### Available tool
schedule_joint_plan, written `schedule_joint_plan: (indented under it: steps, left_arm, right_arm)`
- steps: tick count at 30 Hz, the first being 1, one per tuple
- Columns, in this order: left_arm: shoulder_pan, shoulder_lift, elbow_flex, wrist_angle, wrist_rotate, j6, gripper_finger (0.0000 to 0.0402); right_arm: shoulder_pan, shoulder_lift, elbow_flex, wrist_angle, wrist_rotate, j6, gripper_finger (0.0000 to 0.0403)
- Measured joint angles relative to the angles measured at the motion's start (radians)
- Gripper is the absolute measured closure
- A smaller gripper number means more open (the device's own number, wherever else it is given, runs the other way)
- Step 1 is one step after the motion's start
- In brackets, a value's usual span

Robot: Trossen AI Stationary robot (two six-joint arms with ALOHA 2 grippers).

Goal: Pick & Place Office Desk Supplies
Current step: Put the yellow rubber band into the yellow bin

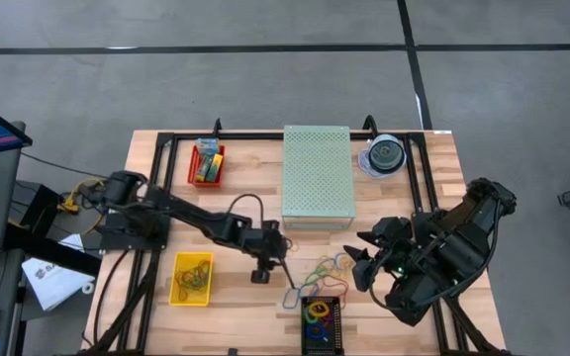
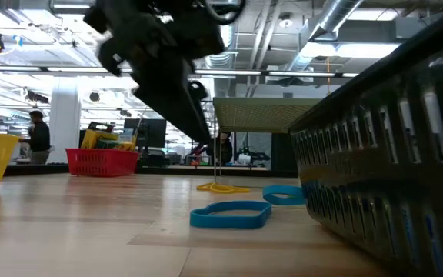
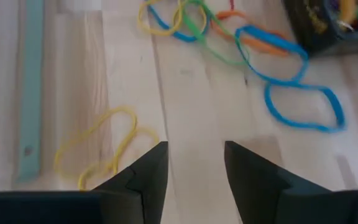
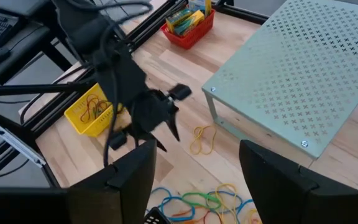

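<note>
Loose rubber bands (image 1: 330, 267) in blue, green, orange and yellow lie flat on the table in a pile. A single blue band (image 1: 293, 295) (image 3: 303, 109) lies nearer the front edge, and a yellow band (image 3: 104, 146) (image 4: 202, 140) lies near the green box. My left gripper (image 1: 285, 269) (image 3: 194, 168) is open and hovers above bare wood between the yellow band and the blue one. My right gripper (image 1: 356, 265) (image 4: 194, 180) is open and waits right of the pile. Crayon boxes (image 1: 206, 161) sit in a red basket.
A black basket (image 1: 320, 321) at the near edge and a yellow basket (image 1: 192, 278) to the left both hold bands. The pale green perforated box (image 1: 317, 176) stands at centre far, with a clear disc case (image 1: 384, 156) to its right. People stand in the room behind the table.
</note>
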Motion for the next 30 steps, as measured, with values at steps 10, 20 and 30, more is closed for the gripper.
schedule_joint_plan:
  steps: [10,20,30]
  left_arm:
    - [0.020,0.119,0.054,0.020,-0.270,-0.171,0.0256]
    - [-0.012,0.118,0.055,0.006,-0.295,-0.705,0.0273]
    - [-0.033,0.118,0.055,-0.042,-0.393,-1.148,0.0287]
  right_arm:
    - [-0.001,0.000,0.000,0.000,-0.021,0.005,0.0176]
    - [-0.001,0.000,0.000,0.000,-0.021,0.019,0.0176]
    - [-0.001,0.000,0.000,0.000,-0.019,0.019,0.0176]
